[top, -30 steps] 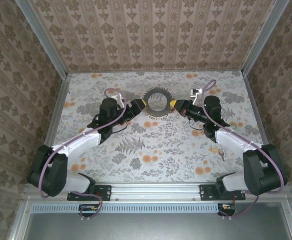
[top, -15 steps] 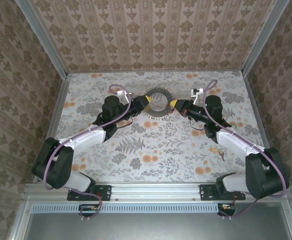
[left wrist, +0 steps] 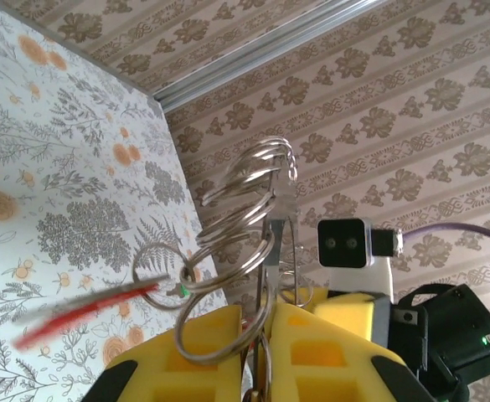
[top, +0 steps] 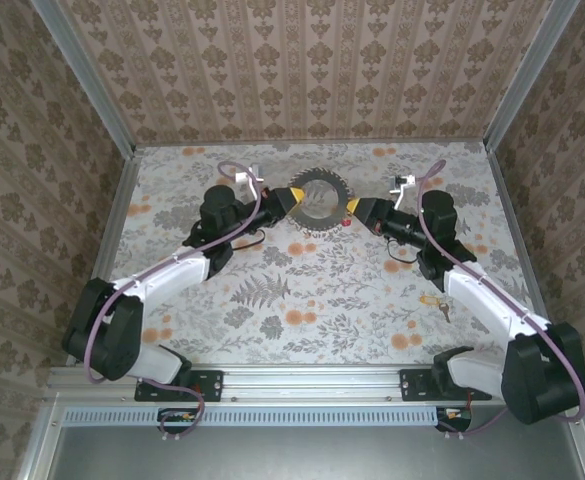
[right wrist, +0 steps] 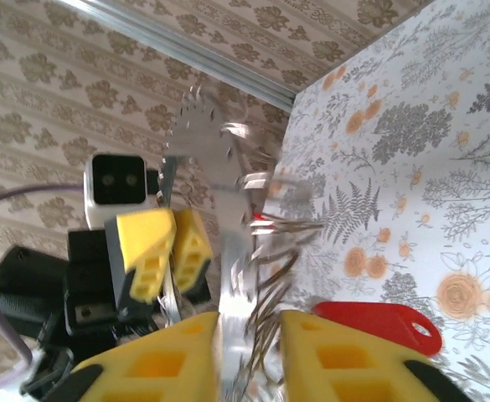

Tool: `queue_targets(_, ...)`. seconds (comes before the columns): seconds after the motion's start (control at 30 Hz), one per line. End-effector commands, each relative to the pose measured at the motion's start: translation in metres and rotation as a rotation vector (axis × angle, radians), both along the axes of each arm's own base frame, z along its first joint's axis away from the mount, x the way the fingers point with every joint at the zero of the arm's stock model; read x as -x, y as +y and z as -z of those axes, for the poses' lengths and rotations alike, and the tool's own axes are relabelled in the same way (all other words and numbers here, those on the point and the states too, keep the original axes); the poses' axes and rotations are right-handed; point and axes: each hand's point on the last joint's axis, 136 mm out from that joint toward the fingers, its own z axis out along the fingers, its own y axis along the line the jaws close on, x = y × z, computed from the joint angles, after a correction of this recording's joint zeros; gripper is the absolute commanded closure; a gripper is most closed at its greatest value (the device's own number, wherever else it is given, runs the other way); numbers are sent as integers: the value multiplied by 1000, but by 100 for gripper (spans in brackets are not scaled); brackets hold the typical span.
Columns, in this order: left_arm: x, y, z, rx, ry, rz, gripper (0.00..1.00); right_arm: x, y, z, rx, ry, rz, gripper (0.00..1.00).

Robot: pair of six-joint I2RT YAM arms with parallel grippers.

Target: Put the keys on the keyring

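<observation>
Keyring: a silvery ring of many thin loops (top: 317, 200), held up off the flowered worktop (top: 322, 300) toward its far side, stretched between the two tool tips.
Keyring, left wrist view: wire loops (left wrist: 228, 230) fan up and out from between the yellow pads (left wrist: 203, 352).
Keyring, right wrist view: a bright metal strip with small teeth (right wrist: 203, 159) rises out of the gap between the pads, blurred in places.
Left tool: (top: 294, 197) at the ring's left edge, fingers pressed together on the loops (left wrist: 263, 314). Only a thin slit shows between the pads, and wire is caught in it. The right wrist view shows it across the ring (right wrist: 173, 243).
Right tool: (top: 354, 208) at the ring's right edge, fingers a little apart (right wrist: 249, 331). The gap is wider than the metal running through it. I cannot tell whether either pad presses on the ring. Its yellow pad also shows beyond the loops in the left wrist view (left wrist: 338, 305).
Red key: a red head (right wrist: 379, 325) sits just beside the right tool's finger. It hangs from the ring.
Red streak: a blurred red shape (left wrist: 85, 306) reaches one loop on the left tool's side.
Brassy key: lies alone on the worktop (top: 437, 302), near the right arm and well apart from the ring.
</observation>
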Motion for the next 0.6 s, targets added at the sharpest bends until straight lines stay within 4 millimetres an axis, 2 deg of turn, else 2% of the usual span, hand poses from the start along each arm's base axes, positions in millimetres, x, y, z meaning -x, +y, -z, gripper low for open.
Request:
queue_targets(0.0, 2, 11, -47, 28, -144, 10, 100, 9, -12, -12, 113, -69, 44, 66)
queue_targets(0.1, 10, 14, -64, 17, -203, 74, 100, 14, -34, -6, 258, -99, 134, 47)
queue_targets(0.17, 15, 14, -73, -9, -241, 113, 100, 15, -49, -9, 323, -143, 213, 40)
queue_targets(0.23, 21, 12, -79, -51, -271, 158, 100, 17, -58, -16, 357, -233, 266, 41)
queue_targets(0.4, 29, 10, -87, -127, -323, 220, 100, 45, -40, -37, 456, -641, 129, 46)
queue_targets(0.57, 35, 9, -96, -179, -359, 259, 100, 60, -26, -33, 615, -881, 61, 59)
